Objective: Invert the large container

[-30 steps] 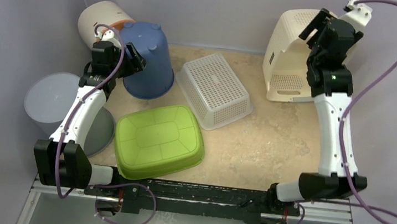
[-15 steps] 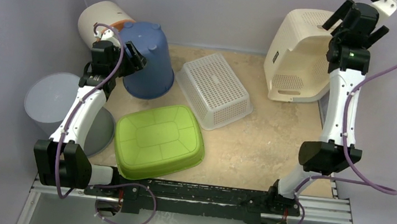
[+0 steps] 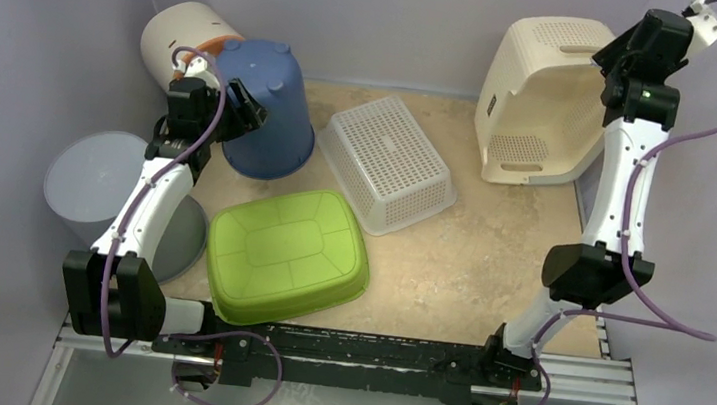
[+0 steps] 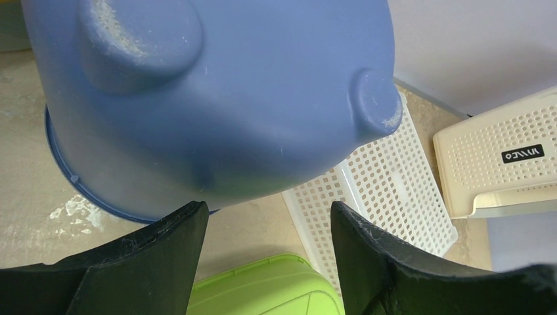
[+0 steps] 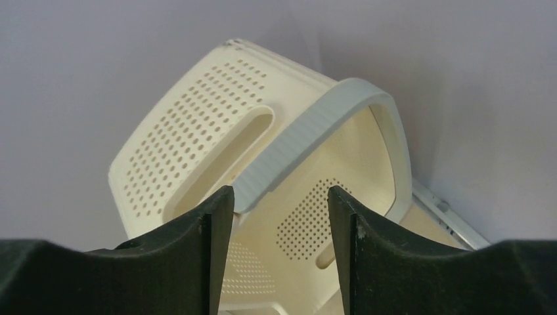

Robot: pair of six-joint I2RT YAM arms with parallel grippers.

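Large container point(image 3: 537, 91) is tipped on its side at the table's back right corner. Right gripper point(image 5: 279, 197) is spread open near its rim. Left gripper point(image 4: 266, 210) is spread open beside the blue bucket point(image 4: 217, 98).

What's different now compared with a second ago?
The right gripper swung rightward and toward the back wall, from over the cream basket to its upper right edge, open, holding nothing. The left gripper stayed open by the blue bucket; the green tub and white crate did not move.
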